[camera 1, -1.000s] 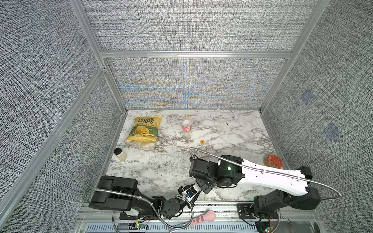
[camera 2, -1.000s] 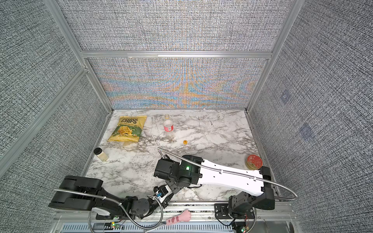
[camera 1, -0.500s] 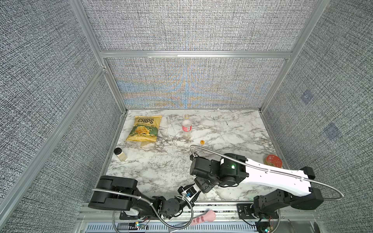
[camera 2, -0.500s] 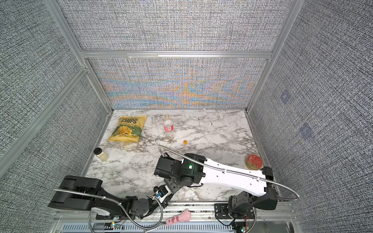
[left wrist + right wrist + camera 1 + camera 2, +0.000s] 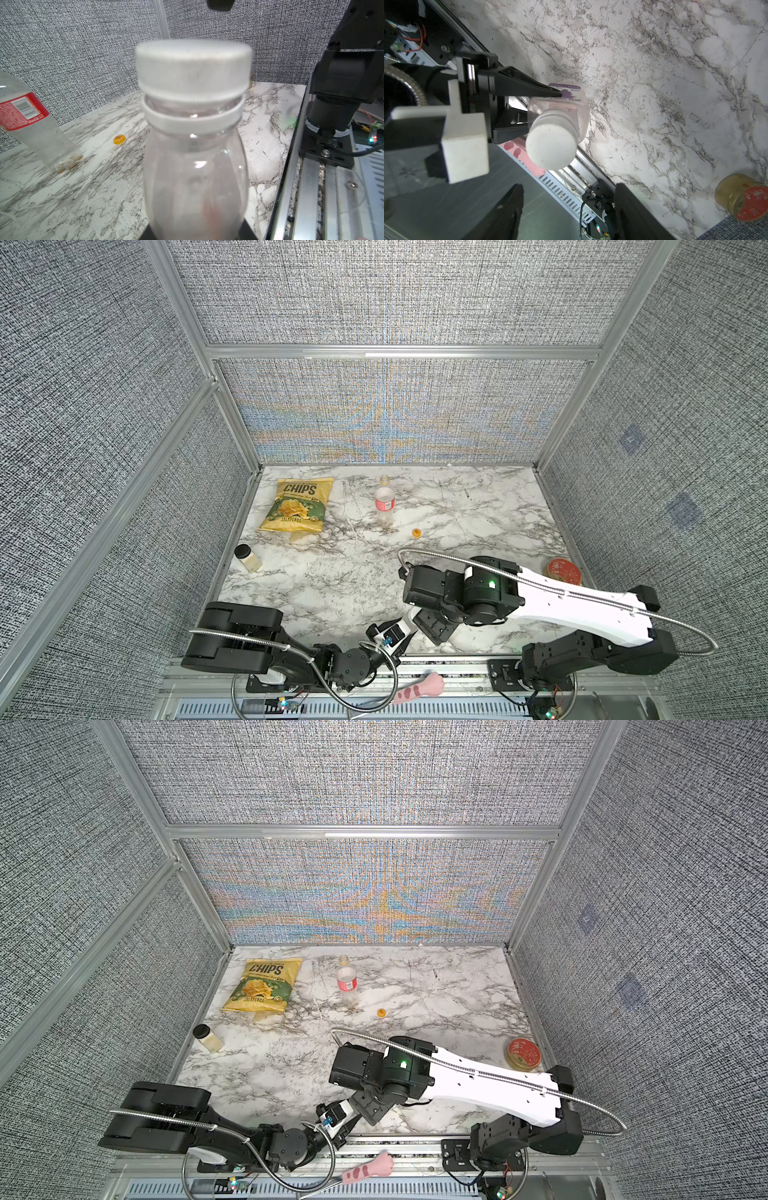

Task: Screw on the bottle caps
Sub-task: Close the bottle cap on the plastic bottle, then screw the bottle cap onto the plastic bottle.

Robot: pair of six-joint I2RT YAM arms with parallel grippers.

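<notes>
My left gripper (image 5: pixel 195 234) is shut on the shorter pink-tinted bottle (image 5: pixel 195 176) and holds it upright at the table's front edge. The white cap (image 5: pixel 193 66) sits on the bottle's neck, just above a white ring. In the right wrist view the same white cap (image 5: pixel 551 146) shows from above, with the left fingers (image 5: pixel 525 85) clamped on the bottle's body (image 5: pixel 571 104). My right gripper (image 5: pixel 569 207) hovers over the cap, open and touching nothing. The taller red-label bottle (image 5: pixel 384 502) stands uncapped at the back. The orange cap (image 5: pixel 416 533) lies beside it.
A yellow chips bag (image 5: pixel 297 506) lies at the back left and a small black-lidded jar (image 5: pixel 248 559) stands by the left wall. A red-lidded tin (image 5: pixel 563 571) sits at the right edge. The right arm (image 5: pixel 478 1085) reaches across the front of the table.
My right gripper's jaws have spread apart off the white cap and the wrist has shifted slightly right. The left gripper and its bottle have stayed put.
</notes>
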